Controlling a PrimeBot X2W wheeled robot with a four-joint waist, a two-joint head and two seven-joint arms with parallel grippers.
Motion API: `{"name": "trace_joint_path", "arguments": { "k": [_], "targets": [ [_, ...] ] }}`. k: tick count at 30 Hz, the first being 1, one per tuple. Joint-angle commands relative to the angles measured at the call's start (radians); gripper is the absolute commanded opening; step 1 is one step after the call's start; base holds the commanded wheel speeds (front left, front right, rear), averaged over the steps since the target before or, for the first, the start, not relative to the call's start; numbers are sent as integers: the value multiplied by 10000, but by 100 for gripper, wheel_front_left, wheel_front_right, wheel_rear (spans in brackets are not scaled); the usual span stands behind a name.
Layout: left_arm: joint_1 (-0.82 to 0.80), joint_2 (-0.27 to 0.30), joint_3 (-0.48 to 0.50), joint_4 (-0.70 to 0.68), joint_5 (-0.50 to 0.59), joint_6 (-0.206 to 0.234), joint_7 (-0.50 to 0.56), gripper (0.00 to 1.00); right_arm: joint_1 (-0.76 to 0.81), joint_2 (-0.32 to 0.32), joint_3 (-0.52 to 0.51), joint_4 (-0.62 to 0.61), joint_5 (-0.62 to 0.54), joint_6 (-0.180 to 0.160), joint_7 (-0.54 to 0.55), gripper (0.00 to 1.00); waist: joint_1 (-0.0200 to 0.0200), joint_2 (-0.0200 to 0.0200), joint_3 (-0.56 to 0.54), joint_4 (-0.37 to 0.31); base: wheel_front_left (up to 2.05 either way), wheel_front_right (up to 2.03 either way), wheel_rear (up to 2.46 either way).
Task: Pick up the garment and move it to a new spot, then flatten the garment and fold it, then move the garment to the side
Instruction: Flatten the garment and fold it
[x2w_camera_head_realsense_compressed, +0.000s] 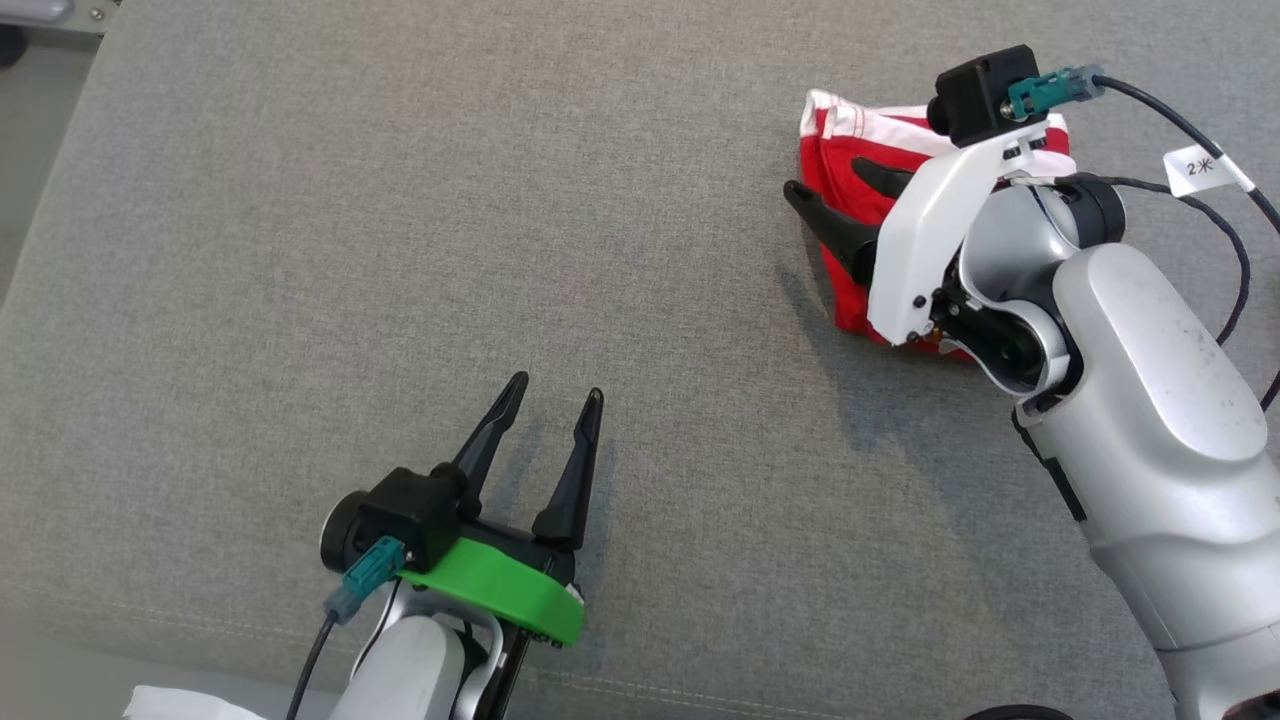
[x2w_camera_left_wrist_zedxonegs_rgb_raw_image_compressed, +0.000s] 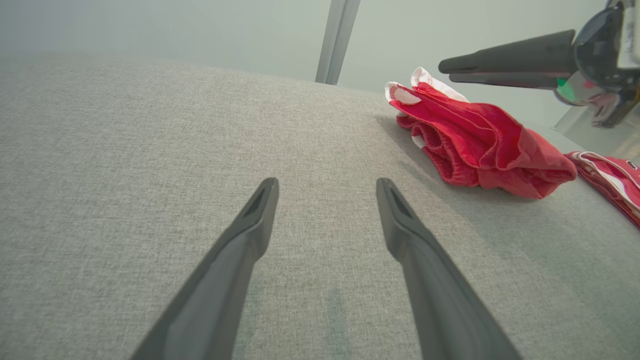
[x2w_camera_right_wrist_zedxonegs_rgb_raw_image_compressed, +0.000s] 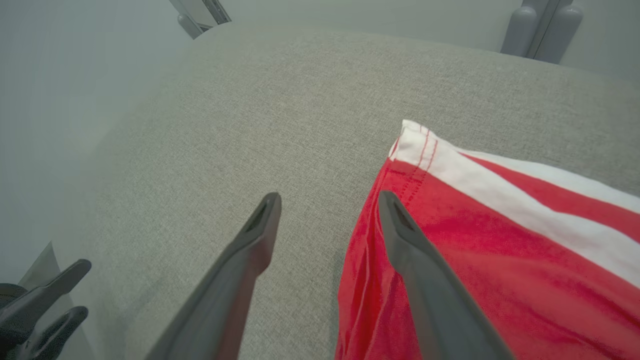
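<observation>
Folded red garment with white stripes, possibly shorts, on grey upholstery, right fingers wide over its edge, left fingers wide, empty

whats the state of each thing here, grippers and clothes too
garment: folded into a bunched bundle, lying on the grey cushion, not held
right gripper: open, holding nothing, one finger over the garment's edge
left gripper: open, empty, over bare cushion
second red garment: lying on the cushion beside the first, partly out of frame
</observation>
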Motion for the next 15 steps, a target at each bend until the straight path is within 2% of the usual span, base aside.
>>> {"name": "trace_joint_path", "arguments": {
  "k": [1, 5, 6, 8, 11, 12, 15],
  "targets": [
    [220, 7, 137, -34, -38, -2, -22, 100, 267, -219, 122, -550, 147, -3, -338, 100, 0, 0, -224, -181, 0, 0, 0],
    [380, 3, 442, -171, 36, 15, -24, 100, 706, -1014, -234, -1838, -57, -4, -1549, 100, 0, 0, -362, -387, 0, 0, 0],
    [425, 2, 503, -204, 60, 12, -24, 100, 826, -1261, -319, -2061, -313, -4, -1940, 78, 0, 0, -359, -419, 0, 0, 0],
    [476, 1, 605, -300, 98, 7, -22, 100, 1133, -1569, -600, -2263, -665, -3, -2756, 2, 0, 0, -283, -475, 0, 0, 0],
    [422, -4, 644, -451, 156, -8, -22, 100, 1503, -2042, -913, -2160, -1377, -6, -4032, 0, 0, 0, -45, -485, 0, 0, 0],
    [422, -4, 644, -451, 156, -8, -22, 100, 1503, -2042, -913, -2160, -1377, -6, -4032, 0, 0, 0, -45, -485, 0, 0, 0],
    [206, -10, 523, -497, 195, -29, -24, 100, 1810, -2058, -1305, -1510, -2336, -6, -5672, 0, 0, 0, 310, -384, 0, 0, 0]
  ]
}}
